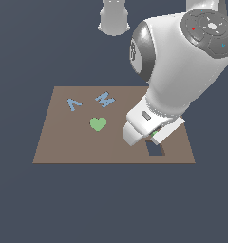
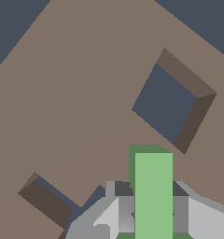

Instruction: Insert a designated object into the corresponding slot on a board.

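In the exterior view, the white robot arm's jaws hang low over the flat brown square board [image 1: 63, 137], near a dark cutout [image 1: 155, 151]. In the wrist view, the jaws grip the light-green T block [image 2: 153, 196] (stem showing). Turn it to match the T-shaped slot [image 2: 53, 200], then lower slowly.

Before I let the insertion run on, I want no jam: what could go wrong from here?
1. The T block sits between the gripper fingers, nearer the rectangular cutout than the T slot; lowering here could drop it in the wrong hole.
2. The slot lies at an angle to the block in the wrist view, so without rotation it may catch on the board.
3. In the exterior view the arm hides the slot, so alignment is hard to check.
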`<state>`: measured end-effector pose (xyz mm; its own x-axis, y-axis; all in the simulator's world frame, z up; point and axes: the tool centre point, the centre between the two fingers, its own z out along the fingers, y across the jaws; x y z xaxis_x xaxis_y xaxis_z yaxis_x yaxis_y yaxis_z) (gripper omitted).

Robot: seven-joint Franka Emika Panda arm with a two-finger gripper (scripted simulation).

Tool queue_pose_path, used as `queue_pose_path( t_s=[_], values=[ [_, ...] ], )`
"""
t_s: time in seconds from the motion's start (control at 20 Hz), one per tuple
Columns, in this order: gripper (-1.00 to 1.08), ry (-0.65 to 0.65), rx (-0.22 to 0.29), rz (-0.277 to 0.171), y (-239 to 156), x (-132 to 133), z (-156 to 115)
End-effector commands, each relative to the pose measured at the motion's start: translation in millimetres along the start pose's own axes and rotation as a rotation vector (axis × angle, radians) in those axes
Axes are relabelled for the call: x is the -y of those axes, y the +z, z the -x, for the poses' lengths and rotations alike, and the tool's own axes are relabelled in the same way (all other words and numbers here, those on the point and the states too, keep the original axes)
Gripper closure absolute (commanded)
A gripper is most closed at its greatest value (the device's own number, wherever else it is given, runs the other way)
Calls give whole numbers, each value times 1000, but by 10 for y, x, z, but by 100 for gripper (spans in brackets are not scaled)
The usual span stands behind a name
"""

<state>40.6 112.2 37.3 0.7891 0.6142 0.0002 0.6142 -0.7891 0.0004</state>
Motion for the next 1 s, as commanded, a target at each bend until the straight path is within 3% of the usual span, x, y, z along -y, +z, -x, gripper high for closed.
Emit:
queue_pose_path(
  t_s=[0.0, 0.5, 0.95],
  values=[
    [108, -119, 0, 0, -6, 77, -14],
    [108, -548, 0, 0, -19, 361, 30],
    [108, -796, 0, 0, -25, 507, 115]
  ],
)
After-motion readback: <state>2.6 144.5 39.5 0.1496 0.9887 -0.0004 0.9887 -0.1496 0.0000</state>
